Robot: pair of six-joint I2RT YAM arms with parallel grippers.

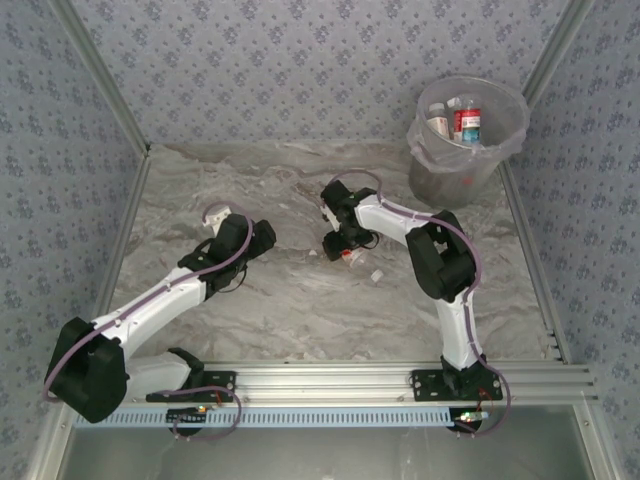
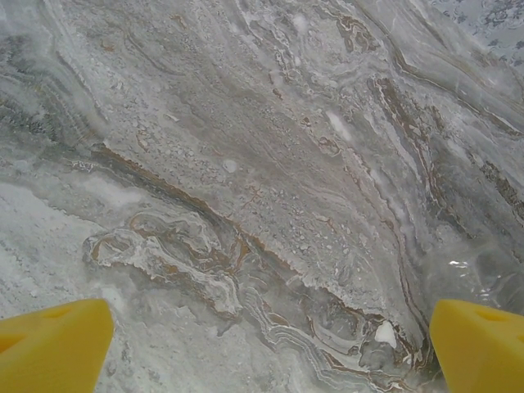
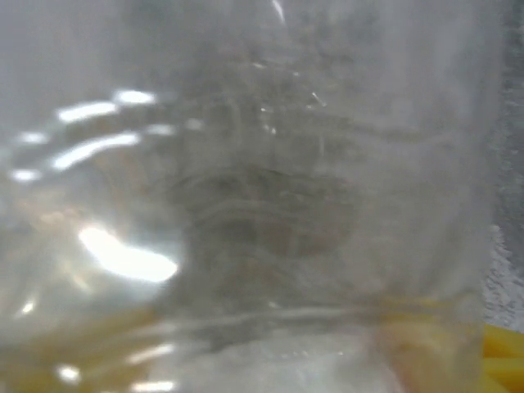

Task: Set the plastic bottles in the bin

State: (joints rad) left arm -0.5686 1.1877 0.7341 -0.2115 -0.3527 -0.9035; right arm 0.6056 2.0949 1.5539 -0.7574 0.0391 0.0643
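Marble table (image 1: 250,310) mostly bare. Several bottles (image 1: 465,120) sit in bin (image 1: 440,172). One clear bottle (image 3: 262,205) fills right claw (image 1: 345,246); can't tell if clamped. Left claw (image 2: 270,348) spread apart, empty.

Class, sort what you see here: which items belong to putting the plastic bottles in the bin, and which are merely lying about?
Job: bin; bottles inside it; clear bottle.
Lying about: marbled tabletop; patterned walls; metal rail.
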